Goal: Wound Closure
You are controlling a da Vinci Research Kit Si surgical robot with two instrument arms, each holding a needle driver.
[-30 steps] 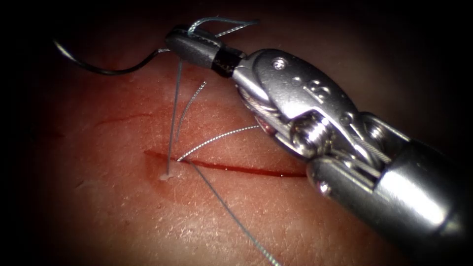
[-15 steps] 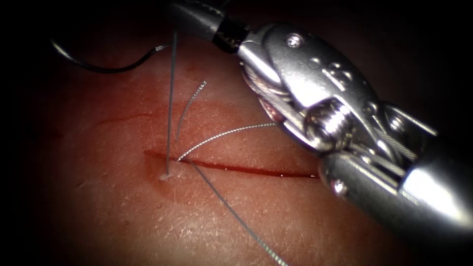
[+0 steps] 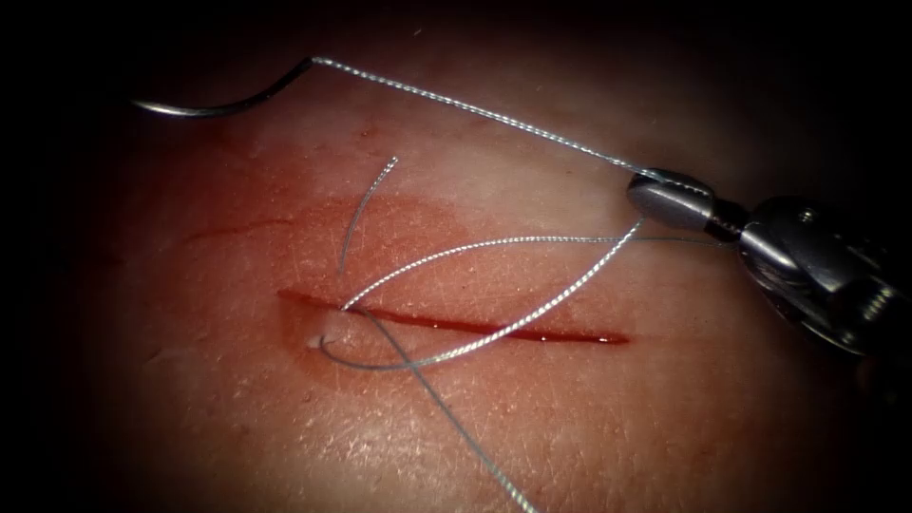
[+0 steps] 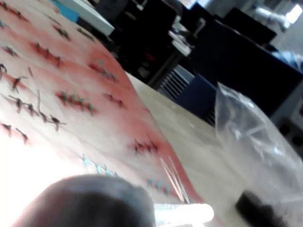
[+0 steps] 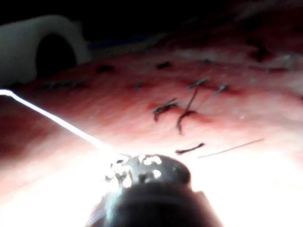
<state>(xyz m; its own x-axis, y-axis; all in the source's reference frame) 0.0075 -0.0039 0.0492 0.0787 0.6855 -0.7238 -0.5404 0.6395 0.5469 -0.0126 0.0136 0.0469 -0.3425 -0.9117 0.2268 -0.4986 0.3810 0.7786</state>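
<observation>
Silvery thread (image 3: 475,109) is clamped in the right tool (image 3: 665,195), now withdrawn right of the cut (image 3: 456,325); needle (image 3: 214,104) is held up off the tissue (image 3: 570,427).

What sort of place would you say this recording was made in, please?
Probably a lab training bench, not an operating room: the tissue is a slab with many practice stitches on a tabletop, while the right tool holds thread.

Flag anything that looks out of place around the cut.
Nothing looks damaged. The right tool's fingers are shut on the braided grey thread. The dark curved steel needle is held up off the pink tissue, above the thin red cut. Loose thread ends cross near its left end.
</observation>
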